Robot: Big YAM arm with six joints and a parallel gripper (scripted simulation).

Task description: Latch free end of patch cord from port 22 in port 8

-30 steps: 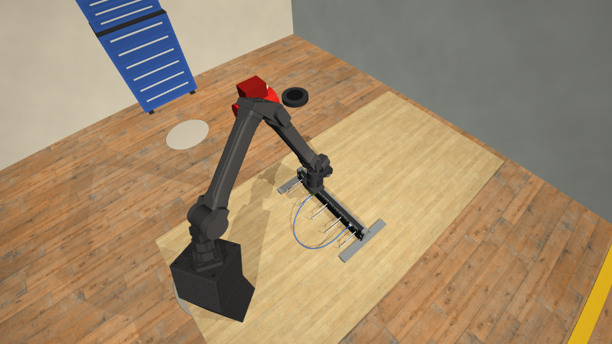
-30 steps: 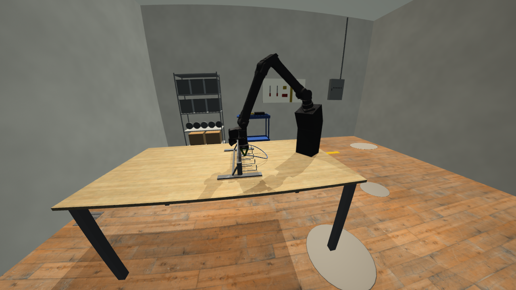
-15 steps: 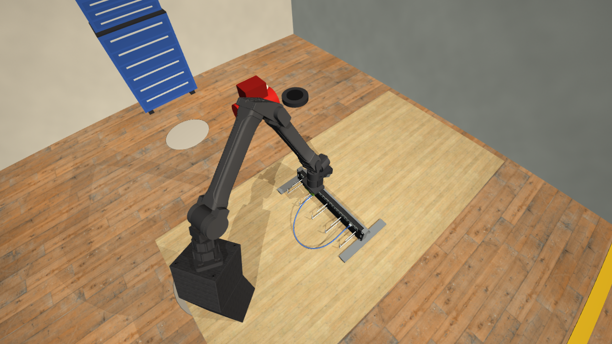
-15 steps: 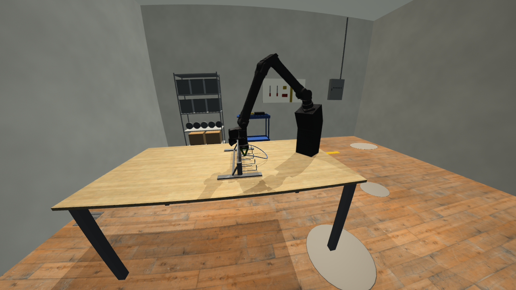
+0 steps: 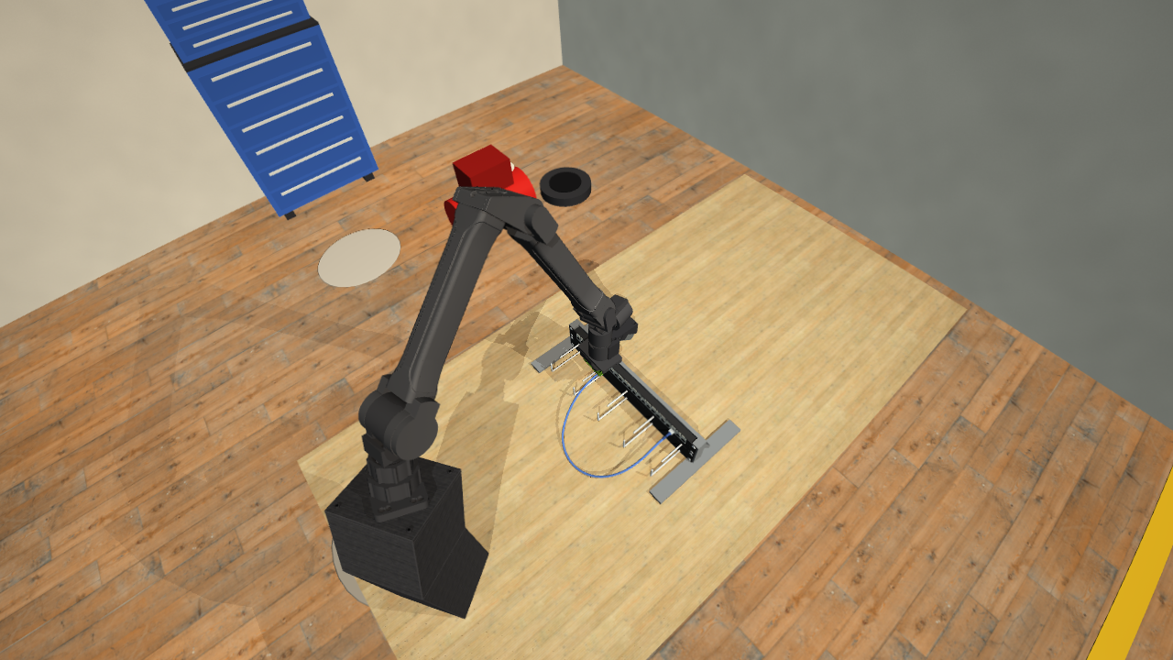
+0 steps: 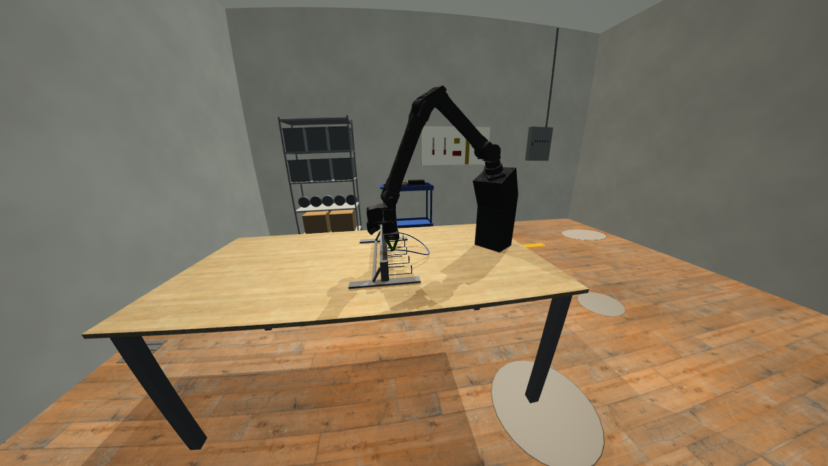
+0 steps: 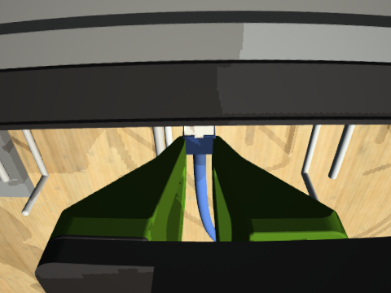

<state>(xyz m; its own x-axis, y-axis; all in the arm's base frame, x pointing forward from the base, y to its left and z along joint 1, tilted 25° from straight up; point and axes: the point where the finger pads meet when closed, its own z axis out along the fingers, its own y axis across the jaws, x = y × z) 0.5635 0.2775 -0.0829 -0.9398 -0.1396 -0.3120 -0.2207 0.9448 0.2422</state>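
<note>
The black patch panel [image 5: 643, 393] stands on two grey feet on the table, also in the exterior view [image 6: 379, 260]. A blue patch cord [image 5: 578, 447] loops from the panel's right end back toward the left part. My gripper [image 7: 199, 147], with green fingers, is shut on the cord's free plug [image 7: 199, 138]. The plug's pale tip sits right at the underside of the panel's dark front bar [image 7: 195, 93]. I cannot tell how deep the plug sits or which port it is at. The blue cord [image 7: 205, 207] hangs down between my fingers.
Grey wire cable-management bars [image 5: 627, 426] stick out from the panel's front, and some show beside my fingers in the wrist view [image 7: 312, 168]. The arm's black base [image 5: 406, 542] stands at the table's near corner.
</note>
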